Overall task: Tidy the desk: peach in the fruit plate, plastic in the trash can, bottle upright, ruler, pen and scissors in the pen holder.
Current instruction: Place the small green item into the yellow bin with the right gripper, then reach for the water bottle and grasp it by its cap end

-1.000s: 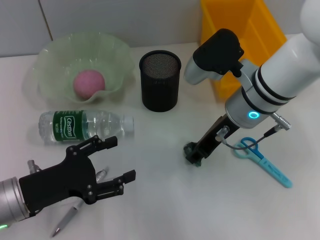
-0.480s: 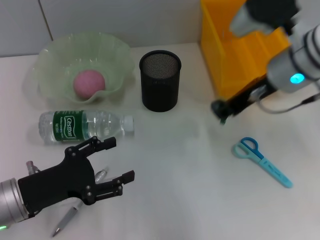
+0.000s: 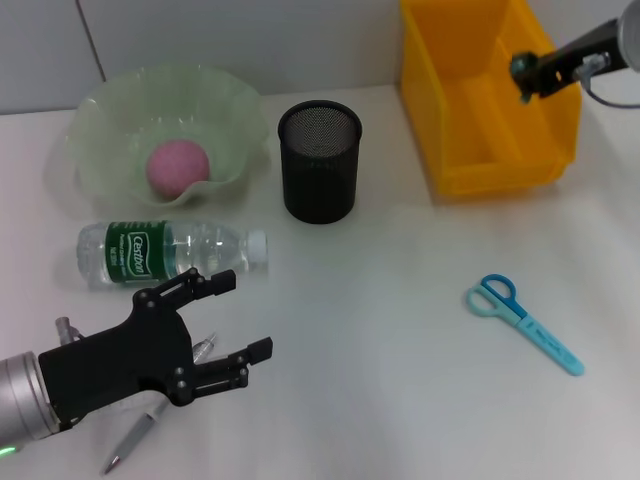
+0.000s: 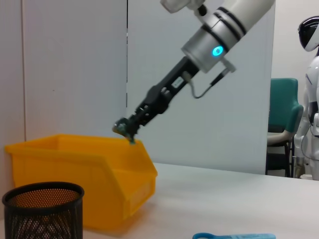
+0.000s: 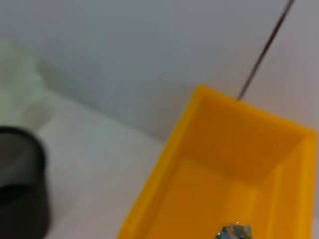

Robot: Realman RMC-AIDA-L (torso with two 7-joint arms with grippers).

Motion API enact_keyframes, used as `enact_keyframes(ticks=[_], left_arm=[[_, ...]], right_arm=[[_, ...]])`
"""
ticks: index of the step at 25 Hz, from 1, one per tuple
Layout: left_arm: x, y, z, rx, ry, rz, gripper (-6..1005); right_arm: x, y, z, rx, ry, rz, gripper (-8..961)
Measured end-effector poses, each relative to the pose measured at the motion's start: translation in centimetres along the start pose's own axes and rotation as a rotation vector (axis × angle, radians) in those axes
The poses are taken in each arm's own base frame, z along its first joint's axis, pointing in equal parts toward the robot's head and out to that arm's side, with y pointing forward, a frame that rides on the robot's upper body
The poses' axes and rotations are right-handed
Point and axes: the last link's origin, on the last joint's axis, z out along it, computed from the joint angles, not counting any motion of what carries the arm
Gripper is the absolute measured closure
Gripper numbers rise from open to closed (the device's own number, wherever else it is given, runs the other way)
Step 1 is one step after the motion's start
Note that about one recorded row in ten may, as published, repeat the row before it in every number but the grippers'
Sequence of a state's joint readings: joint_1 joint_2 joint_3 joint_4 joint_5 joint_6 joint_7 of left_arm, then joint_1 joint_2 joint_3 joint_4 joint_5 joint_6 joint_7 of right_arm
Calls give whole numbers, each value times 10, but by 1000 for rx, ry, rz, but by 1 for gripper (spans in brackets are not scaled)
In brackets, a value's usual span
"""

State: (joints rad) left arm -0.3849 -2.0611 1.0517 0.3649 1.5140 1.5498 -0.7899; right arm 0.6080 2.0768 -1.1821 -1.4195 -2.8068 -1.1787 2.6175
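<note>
Peach [image 3: 178, 167] sat in the fruit plate [image 3: 110, 110] at far left: a round, matte pink ball in a translucent pale-green bowl with a wavy scalloped rim. Just nearer than that, the bottle [image 3: 170, 250] lay on its side, clear ribbed plastic, green label, white cap pointing right. Left gripper [image 3: 232, 330] hovered low at the near-left corner, black angular fingers spread wide with nothing between them. Under it a slim grey pen [image 3: 135, 437] lay on the table, partly hidden by the hand.

Centre-far: the pen holder [image 3: 319, 160], a black wire-mesh cylinder, stood upright, and I couldn't see anything inside it. It also showed in the left wrist view [image 4: 44, 209].

Right of it: the trash can [image 3: 487, 95], a glossy orange-yellow plastic bin, boxy with slanted walls and an open top.

Right gripper [image 3: 524, 72] was held above the bin's right side at far right, fingers pinched tight on the plastic [image 3: 522, 68], a small dark crumpled scrap. Left wrist view showed the scrap [image 4: 123, 130] just above the bin rim [image 4: 84, 144], and the right wrist view showed it [image 5: 234, 232] over the bin interior [image 5: 219, 184].

Scissors [image 3: 524, 322] lay flat on the white table [image 3: 380, 400] at near right, light-blue handles, closed, tips pointing near-right, well apart from everything else.
</note>
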Motion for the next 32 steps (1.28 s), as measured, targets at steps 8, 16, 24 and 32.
enact_keyframes(ticks=[8,16,24,32], left_arm=[[1,1,0,0,8,-2,151],[3,-3,0,11,7,14,152],[18,-15,2,7,15,73,153],[42,-32,9,-15,15,107,154]], right_arm=[[6,-3,37,28,-20,39,671],[12,-5,26,26,-52,66,456],[32,0,-15,-73,-198,156,171],[90,31,-63,-354,-464,112,110]])
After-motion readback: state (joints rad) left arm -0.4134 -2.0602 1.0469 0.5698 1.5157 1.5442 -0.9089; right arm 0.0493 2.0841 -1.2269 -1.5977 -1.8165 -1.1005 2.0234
